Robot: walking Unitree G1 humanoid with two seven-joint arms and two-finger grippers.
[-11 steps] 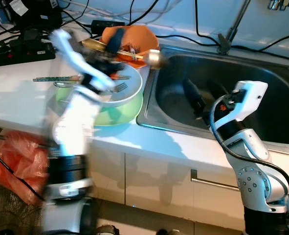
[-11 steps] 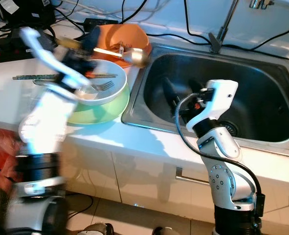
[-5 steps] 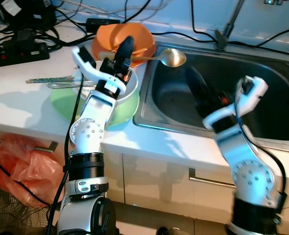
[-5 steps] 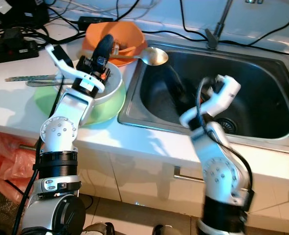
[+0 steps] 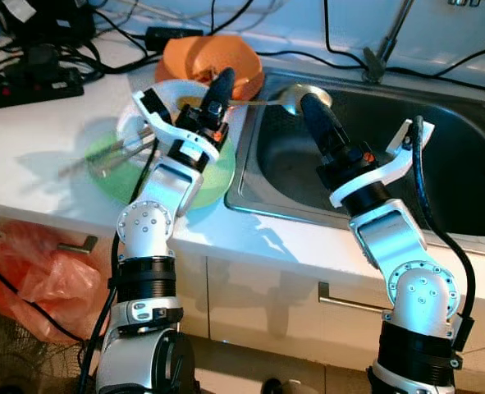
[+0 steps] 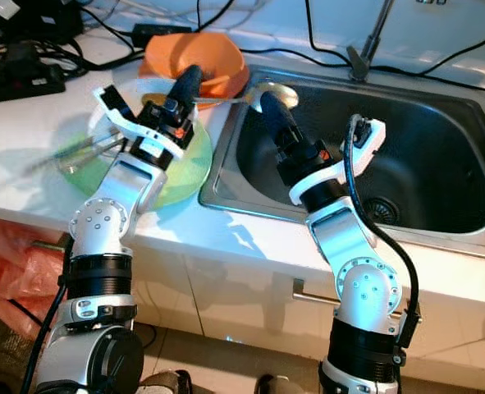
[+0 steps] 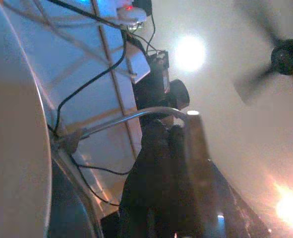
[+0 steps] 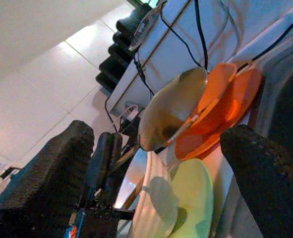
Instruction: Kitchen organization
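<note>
The sink (image 5: 439,148) is the landmark here: the ladle (image 5: 304,95) hangs over its far-left corner, its shallow metal bowl just above the rim and its thin handle running back toward the orange bowl (image 5: 213,57) that sits on the bench (image 5: 29,156) just left of the sink. The left end effector (image 5: 221,84) is clamped on that handle, fingers together around it. The right end effector (image 5: 312,111) reaches up from over the basin with its tip just below the ladle's bowl; in the right wrist view its two fingers (image 8: 265,168) stand wide apart, holding nothing. The ladle looks stiff, light and smooth, so it will likely tend to swing or slip in a pinch; a hold on the handle close to the bowl should steady it better than one on the curved bowl itself. Beside the sink's left rim, nearer than the orange bowl, a white bowl (image 5: 156,103) rests on a green plate (image 5: 119,164), and blurred utensils (image 5: 102,160) lie across them, too smeared to tell apart. The ceramic pieces are probably heavier and breakable and want a grip at the rim. What the orange bowl holds cannot be made out. The basin itself shows only its drain (image 6: 382,211).
</note>
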